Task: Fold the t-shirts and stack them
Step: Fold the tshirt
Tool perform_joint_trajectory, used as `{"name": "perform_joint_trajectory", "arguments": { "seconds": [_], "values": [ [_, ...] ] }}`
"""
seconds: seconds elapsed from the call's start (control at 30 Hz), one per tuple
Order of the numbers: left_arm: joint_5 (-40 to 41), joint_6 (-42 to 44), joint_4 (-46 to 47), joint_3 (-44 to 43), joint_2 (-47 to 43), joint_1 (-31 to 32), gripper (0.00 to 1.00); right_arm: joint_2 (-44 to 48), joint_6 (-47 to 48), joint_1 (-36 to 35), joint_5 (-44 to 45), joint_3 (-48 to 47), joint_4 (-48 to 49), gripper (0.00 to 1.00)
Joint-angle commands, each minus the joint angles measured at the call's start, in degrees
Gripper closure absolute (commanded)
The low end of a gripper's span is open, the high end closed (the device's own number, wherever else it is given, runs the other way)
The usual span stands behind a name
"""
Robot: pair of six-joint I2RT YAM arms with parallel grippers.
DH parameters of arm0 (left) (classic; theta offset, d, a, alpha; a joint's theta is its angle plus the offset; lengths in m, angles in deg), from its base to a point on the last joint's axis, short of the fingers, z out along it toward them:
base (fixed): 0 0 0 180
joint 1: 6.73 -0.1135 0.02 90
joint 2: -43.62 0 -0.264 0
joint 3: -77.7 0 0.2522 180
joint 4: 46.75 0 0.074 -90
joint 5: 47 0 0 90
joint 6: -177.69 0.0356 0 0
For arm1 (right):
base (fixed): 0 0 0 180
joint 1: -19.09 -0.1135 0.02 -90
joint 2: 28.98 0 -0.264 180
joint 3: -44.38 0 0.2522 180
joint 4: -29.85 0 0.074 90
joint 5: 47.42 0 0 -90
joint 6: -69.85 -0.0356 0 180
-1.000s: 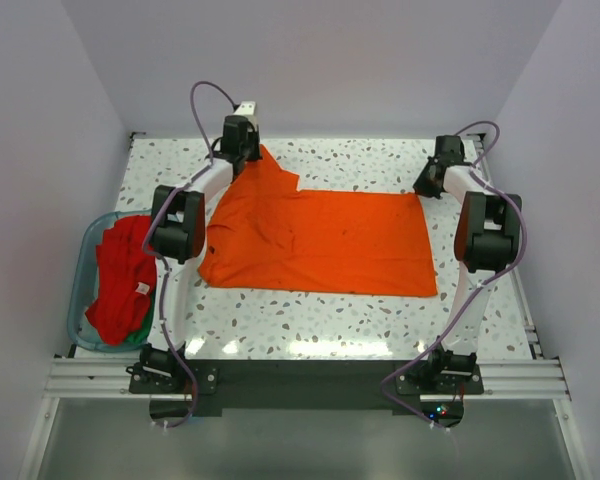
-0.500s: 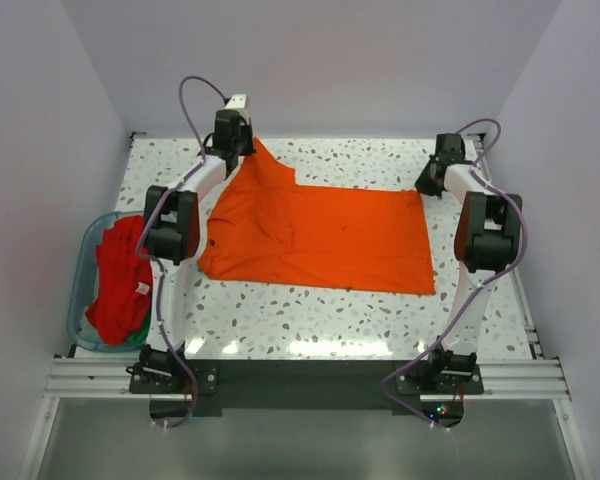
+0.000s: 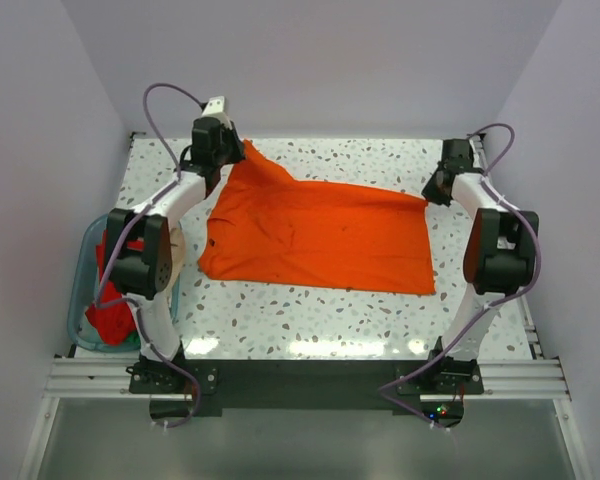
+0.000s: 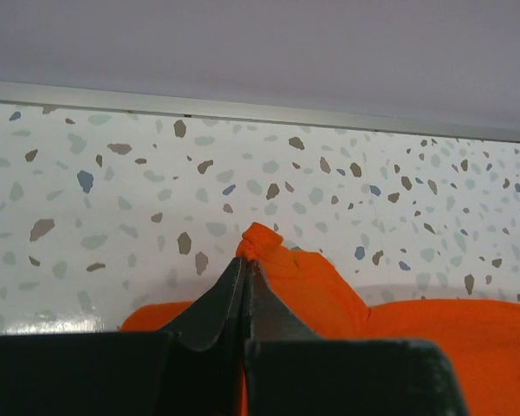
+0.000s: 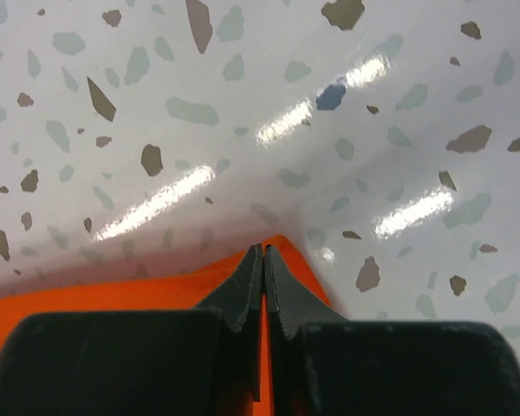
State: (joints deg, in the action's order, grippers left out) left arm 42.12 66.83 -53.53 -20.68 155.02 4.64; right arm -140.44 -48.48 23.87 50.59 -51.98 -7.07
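Observation:
An orange t-shirt (image 3: 320, 235) lies spread across the middle of the speckled table (image 3: 380, 158). My left gripper (image 3: 230, 152) is shut on its far left corner, and the cloth rises in a peak (image 4: 262, 244) out of the closed fingertips (image 4: 230, 290). My right gripper (image 3: 427, 192) is shut on the far right corner (image 5: 288, 253), pinched between the two black fingers (image 5: 243, 286). A red t-shirt (image 3: 110, 310) lies bunched in the teal tub (image 3: 80, 275) at the left, partly behind the left arm.
The tub stands at the table's left edge beside my left arm's elbow (image 3: 138, 262). A metal rail (image 4: 260, 111) marks the far edge below the back wall. A side wall stands close to the right arm (image 3: 500, 250).
My left gripper has carried the shirt's far left corner leftward, pulling the back edge tauter. The right gripper shifted slightly toward the near side with its corner. The left elbow swung out over the tub.

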Motion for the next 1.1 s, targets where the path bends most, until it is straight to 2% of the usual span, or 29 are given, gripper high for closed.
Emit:
{"name": "perform_joint_trajectory", "arguments": {
  "seconds": [0.0,0.4,0.7,1.07],
  "values": [
    [0.27,-4.18,3.83,5.94,-7.23,-0.39,1.00,5.11,-1.54,-0.03,1.39,4.02,-0.31,1.00],
    [3.78,-14.11,1.11,31.60,-26.57,0.84,1.00,14.25,-3.39,0.32,1.48,16.77,-0.31,1.00],
    [4.49,-16.93,-1.71,39.26,-36.58,1.81,1.00,17.15,-3.92,0.94,0.78,20.20,-0.57,1.00],
    [4.84,-17.72,-3.99,44.53,-43.10,2.42,1.00,19.35,-4.09,1.29,-0.27,22.22,-0.66,1.00]
  ]
}}
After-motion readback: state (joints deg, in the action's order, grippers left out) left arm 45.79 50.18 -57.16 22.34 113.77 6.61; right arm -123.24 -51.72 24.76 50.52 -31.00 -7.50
